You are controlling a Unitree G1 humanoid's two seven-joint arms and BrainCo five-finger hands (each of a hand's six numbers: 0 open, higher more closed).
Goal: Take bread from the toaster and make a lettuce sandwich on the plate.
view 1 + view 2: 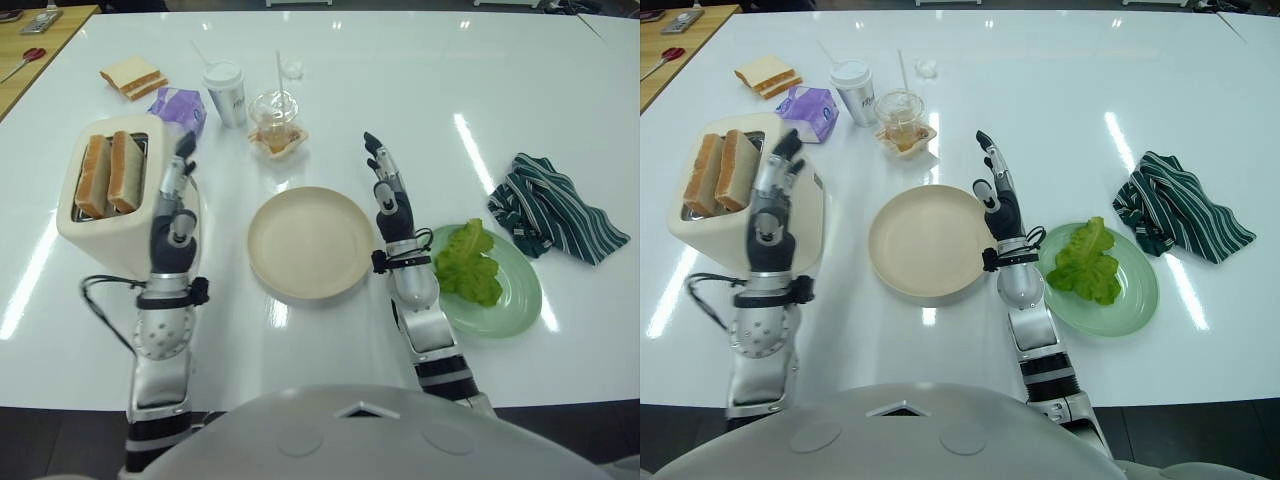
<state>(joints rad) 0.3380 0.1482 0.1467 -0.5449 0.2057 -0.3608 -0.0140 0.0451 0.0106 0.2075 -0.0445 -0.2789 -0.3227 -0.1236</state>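
A cream toaster (100, 225) stands at the left with two bread slices (110, 172) upright in its slots. My left hand (174, 205) is raised just right of the toaster, fingers straight and holding nothing. In the middle lies an empty beige plate (310, 243). My right hand (388, 192) stands open between that plate and a green plate (515, 300) carrying a lettuce leaf (470, 262).
Behind the toaster lie spare bread slices (133, 76), a purple packet (178, 108), a lidded paper cup (226, 93) and a clear plastic cup (274, 122) with a straw. A striped cloth (558, 208) lies at the right. A wooden table (35, 45) adjoins at the far left.
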